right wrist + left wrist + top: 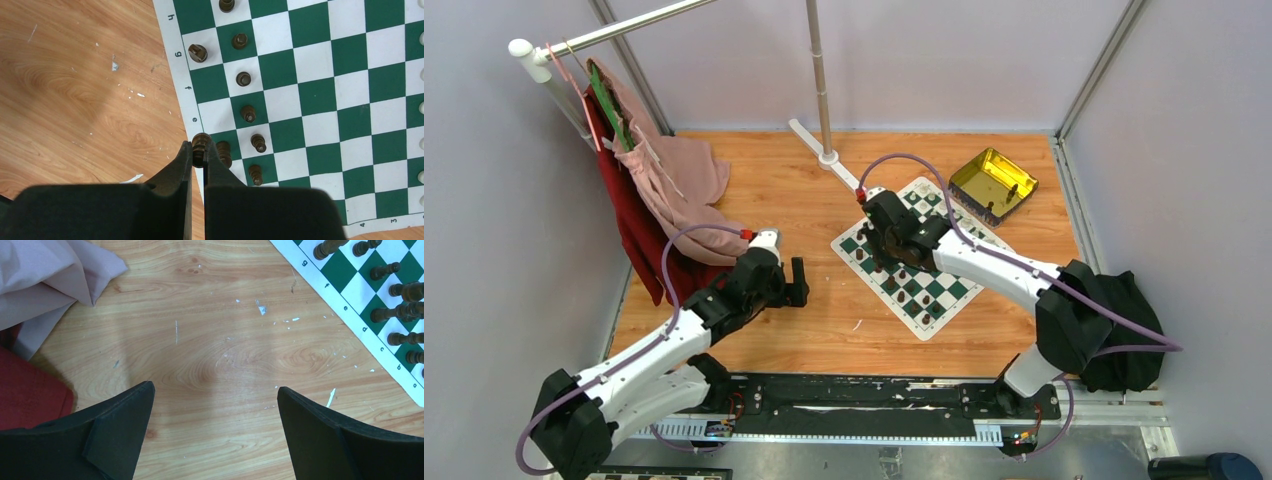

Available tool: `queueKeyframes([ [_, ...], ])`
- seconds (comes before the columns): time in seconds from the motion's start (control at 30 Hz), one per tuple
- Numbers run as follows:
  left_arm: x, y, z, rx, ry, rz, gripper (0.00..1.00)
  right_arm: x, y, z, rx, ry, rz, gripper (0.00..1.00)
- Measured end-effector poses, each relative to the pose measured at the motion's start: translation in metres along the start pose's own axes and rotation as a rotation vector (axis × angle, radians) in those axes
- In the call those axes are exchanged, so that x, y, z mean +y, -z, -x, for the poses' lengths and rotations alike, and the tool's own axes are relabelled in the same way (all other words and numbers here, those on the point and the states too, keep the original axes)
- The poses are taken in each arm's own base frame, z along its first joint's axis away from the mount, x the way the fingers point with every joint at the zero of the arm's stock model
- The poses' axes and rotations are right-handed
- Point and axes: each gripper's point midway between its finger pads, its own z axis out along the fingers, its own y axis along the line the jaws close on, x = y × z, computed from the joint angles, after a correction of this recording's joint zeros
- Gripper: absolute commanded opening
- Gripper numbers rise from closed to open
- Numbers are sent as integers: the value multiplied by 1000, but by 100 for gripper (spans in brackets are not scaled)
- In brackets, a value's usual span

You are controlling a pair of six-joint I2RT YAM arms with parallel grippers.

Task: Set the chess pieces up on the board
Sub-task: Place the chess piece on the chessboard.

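1. Chess pieces point(243, 78): dark brown figures stand upright in two files along the lettered edge of the board point(320, 90). Cream ones point(422, 107) show only at the opposite margin of the right wrist view.
2. Dark piece point(201, 141): pinched by the right claw point(199, 152), its jaws pressed almost together on it, over the board's white border just beside the letter e.
3. Board: green and white checks, lying askew on the wooden table point(824, 200), right of centre.
4. Left claw point(215, 390): jaws spread wide and empty, above bare wood near the board's lettered edge.
5. Pink cloth point(679, 175) and red cloth point(639, 240) lie at the table's left. Gold tin point(992, 183) sits just beside the board's far edge.
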Motion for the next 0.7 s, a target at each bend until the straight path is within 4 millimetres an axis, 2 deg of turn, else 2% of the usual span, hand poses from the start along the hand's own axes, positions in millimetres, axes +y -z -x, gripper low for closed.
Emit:
queueKeyframes([
  [0.33, 3, -4, -6, 18, -12, 10, 100, 2, -15, -5, -21, 22, 14, 0],
  [0.7, 2, -7, -8, 27, -14, 11, 100, -2, -34, -29, -21, 48, 13, 0],
])
